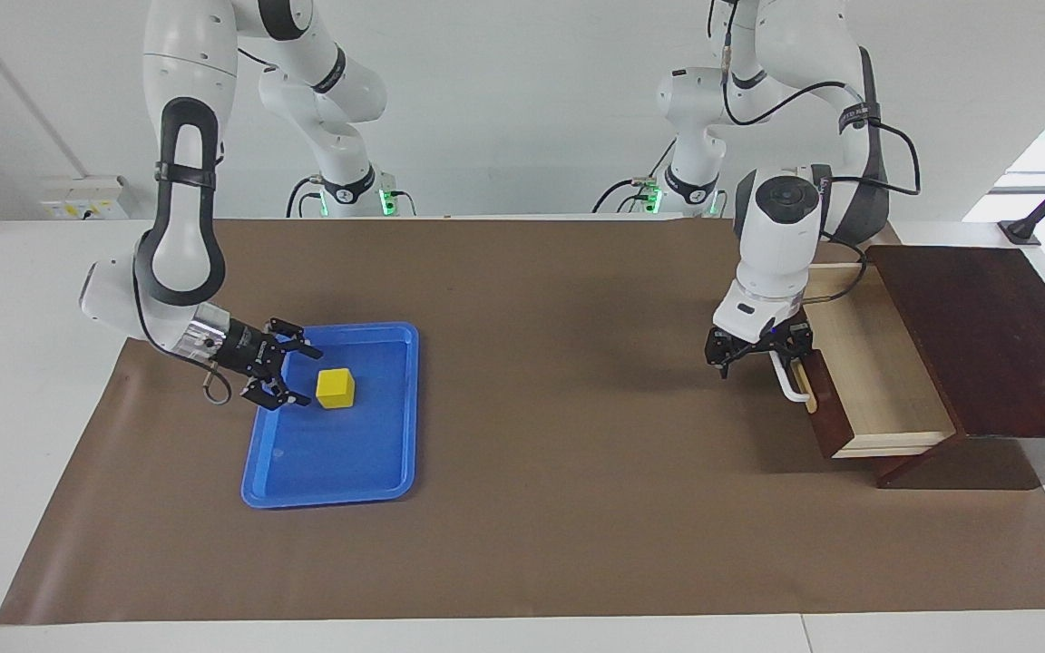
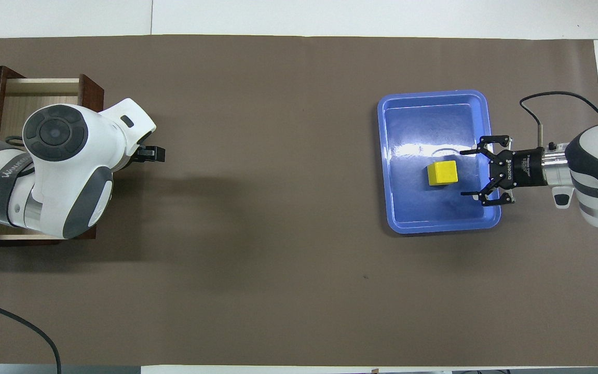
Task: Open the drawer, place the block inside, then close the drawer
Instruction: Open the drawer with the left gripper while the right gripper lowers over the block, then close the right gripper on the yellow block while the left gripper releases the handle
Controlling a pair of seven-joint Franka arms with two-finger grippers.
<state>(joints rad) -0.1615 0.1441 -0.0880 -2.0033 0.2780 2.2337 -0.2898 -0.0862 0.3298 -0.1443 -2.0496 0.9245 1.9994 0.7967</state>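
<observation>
Facing view, from across the table: two white robot arms reach down onto a brown paper table covering (image 1: 522, 508). At the right arm's end of the table lies a flat blue plastic tray (image 1: 368, 472). A small bright yellow cube, the block (image 1: 336, 388), sits on the tray floor, in the half of the tray nearer the robots. The right gripper (image 1: 294, 374), black with two fingers, is low over the tray's outer edge, pointing sideways at the block. Its fingers are spread wide, one on each side of the block's line, with a small gap to the block. It holds nothing.

At the left arm's end stands a dark brown wooden box (image 1: 985, 345). Its drawer (image 1: 858, 381) is pulled out toward the middle of the table, showing a pale light-wood interior with nothing visible in it. The drawer front is dark brown with a white bar handle (image 1: 790, 385). The left gripper (image 1: 758, 354) points down at the handle, its fingers open, and seems hooked on the bar, though contact cannot be told for sure.

Overhead view: the block (image 2: 443, 173) lies just ahead of the right gripper (image 2: 467, 173). The left arm's white wrist covers most of the open drawer (image 2: 44, 85).
</observation>
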